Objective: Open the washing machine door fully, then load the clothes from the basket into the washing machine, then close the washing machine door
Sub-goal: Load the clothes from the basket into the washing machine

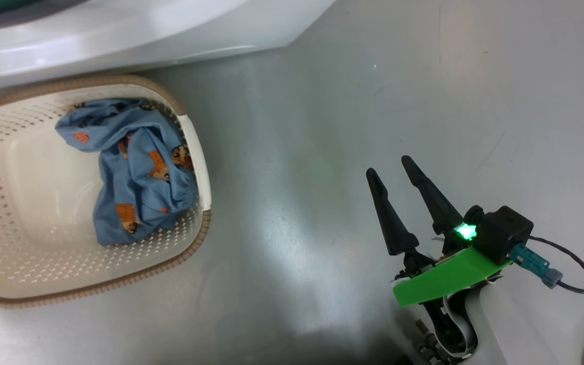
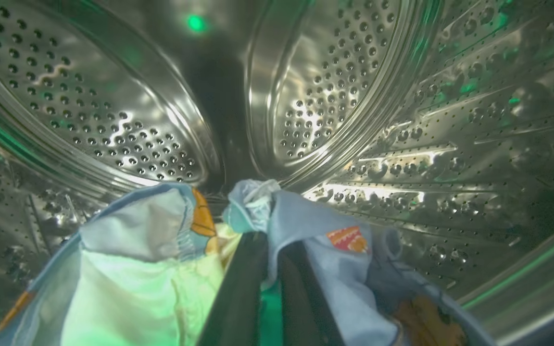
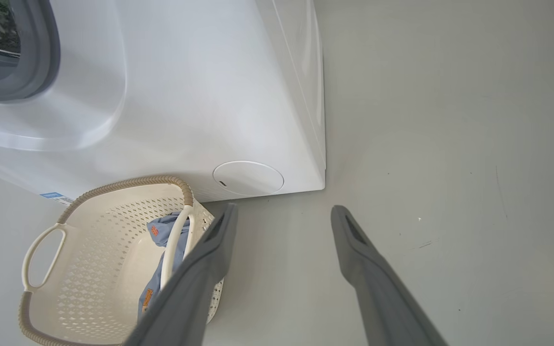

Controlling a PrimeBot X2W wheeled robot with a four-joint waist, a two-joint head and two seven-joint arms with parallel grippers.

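Left gripper (image 2: 270, 238) is pinched shut on a light-blue bear-print garment (image 2: 325, 230), whose folds spill to either side of its dark fingers (image 2: 241, 288), with a paler cream panel bunched on the left. It reaches deep inside the steel drum (image 2: 334, 96) of the washing machine (image 3: 200, 96), the perforated back wall straight ahead and the ribbed side wall curving round on the right. Whether the cloth already rests on the drum wall is hard to say, since its lower part runs off the bottom of the wrist view. Right gripper (image 1: 388, 166) hovers with its jaws spread wide and nothing between them, above bare floor (image 1: 322, 126), well apart from the basket (image 1: 198, 152). That basket sits just in front of the machine's lower panel, and a crumpled heap of clothes (image 1: 140, 177) lies at its end nearer the right gripper. Loading looks to be in hand and part way through: one piece is in the drum, more waits. The next move calls for the left jaws to part so the garment drops clear, then a straight withdrawal that drags no cloth back over the grey gasket (image 3: 46, 57).
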